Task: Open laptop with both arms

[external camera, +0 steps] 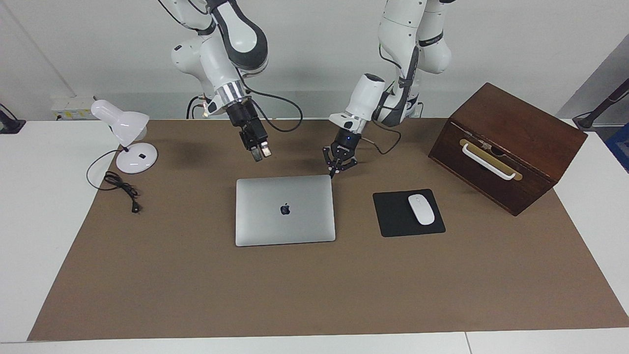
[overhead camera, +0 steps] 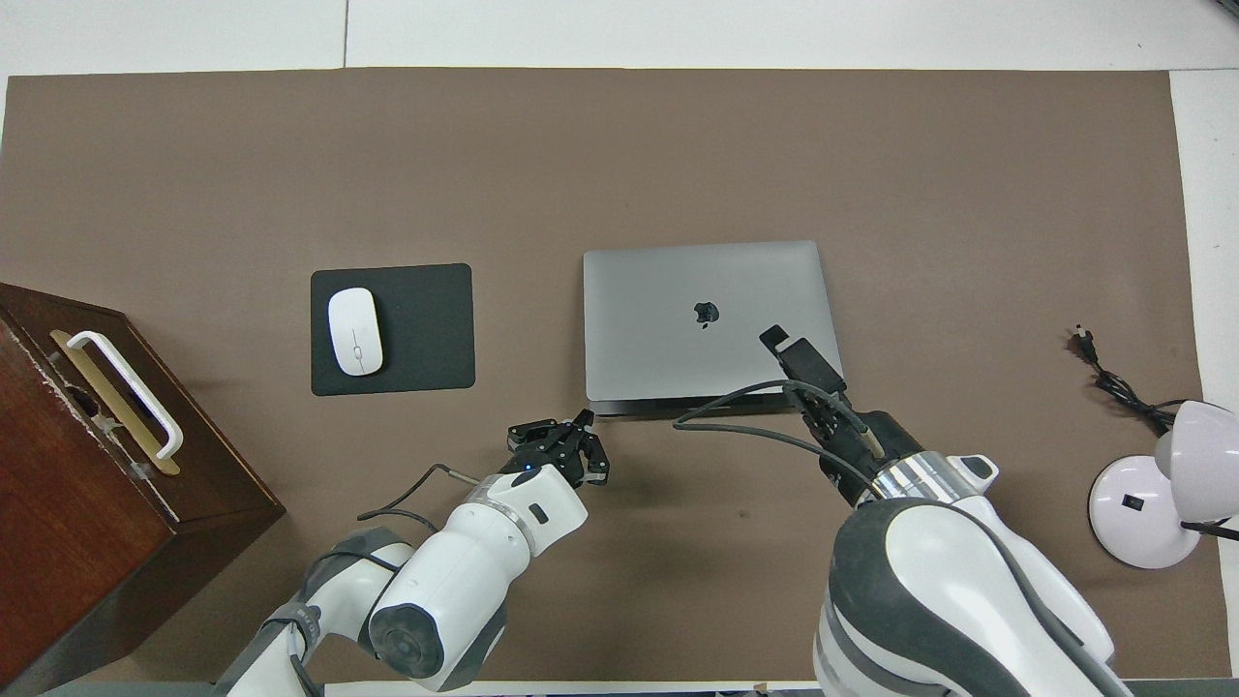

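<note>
Silver-grey and partly open, the laptop (external camera: 285, 210) sits on the brown mat near the middle of the surface (external camera: 29, 206), logo up, so the opening has begun; this reads as the lid-raising step. The left pincer (external camera: 340, 166) hangs low, just at the laptop's corner nearest the robots on the left arm's end, fingers shut and holding nothing. The right pincer (external camera: 259, 149) is raised over the mat close to the laptop's robot-side edge, toward the right arm's end; whether it is released or clenched I cannot tell. Next, I judge, one pincer must pin the base while the other catches the thin lid lip, which demands a precise, shallow contact. The black mouse pad (external camera: 408, 212) with its white mouse (external camera: 421, 209) lies beside the laptop toward the left arm's end, near but apart; the wooden box (external camera: 507, 145) and lamp (external camera: 127, 140) stand well clear.
</note>
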{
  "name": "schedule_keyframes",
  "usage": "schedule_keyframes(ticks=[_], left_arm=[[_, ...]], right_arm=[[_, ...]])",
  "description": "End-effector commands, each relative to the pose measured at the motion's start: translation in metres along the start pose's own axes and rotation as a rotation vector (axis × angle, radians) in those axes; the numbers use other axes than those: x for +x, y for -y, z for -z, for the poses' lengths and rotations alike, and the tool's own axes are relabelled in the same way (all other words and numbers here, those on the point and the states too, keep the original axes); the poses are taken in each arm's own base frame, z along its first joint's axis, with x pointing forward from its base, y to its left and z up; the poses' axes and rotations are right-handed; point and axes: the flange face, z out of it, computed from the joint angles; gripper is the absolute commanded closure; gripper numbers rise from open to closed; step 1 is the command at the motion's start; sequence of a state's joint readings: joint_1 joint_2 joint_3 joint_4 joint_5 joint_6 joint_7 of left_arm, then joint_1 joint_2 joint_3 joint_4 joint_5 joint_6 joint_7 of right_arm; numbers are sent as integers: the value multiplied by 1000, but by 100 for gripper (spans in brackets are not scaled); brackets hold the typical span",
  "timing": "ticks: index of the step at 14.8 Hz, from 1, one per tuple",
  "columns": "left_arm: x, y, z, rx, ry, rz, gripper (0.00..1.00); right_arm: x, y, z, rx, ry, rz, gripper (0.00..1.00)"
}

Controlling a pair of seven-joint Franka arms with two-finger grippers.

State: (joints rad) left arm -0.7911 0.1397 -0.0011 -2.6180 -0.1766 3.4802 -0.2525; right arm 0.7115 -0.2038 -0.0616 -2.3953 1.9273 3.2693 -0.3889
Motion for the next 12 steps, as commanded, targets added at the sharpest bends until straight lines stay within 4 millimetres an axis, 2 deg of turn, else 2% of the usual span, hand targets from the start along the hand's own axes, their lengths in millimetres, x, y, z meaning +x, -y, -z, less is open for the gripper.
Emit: schedule_keyframes(ticks=[1,4,9,12], left_arm=[[8,2,-10,7,-26,25,100],[16,0,-18,7,-35,33,100],[12,3,-30,17,-19,28,100],[19,0,-39,14,-27,20,100]], right_arm=[[-11,-11,-3,-37,-7,-11,0],[-32,-29,-16,-106,-6,-1,0],[-37,-44,-28,-155,-10,6,0],[-38,-53,-38,-183,-9,14,0]])
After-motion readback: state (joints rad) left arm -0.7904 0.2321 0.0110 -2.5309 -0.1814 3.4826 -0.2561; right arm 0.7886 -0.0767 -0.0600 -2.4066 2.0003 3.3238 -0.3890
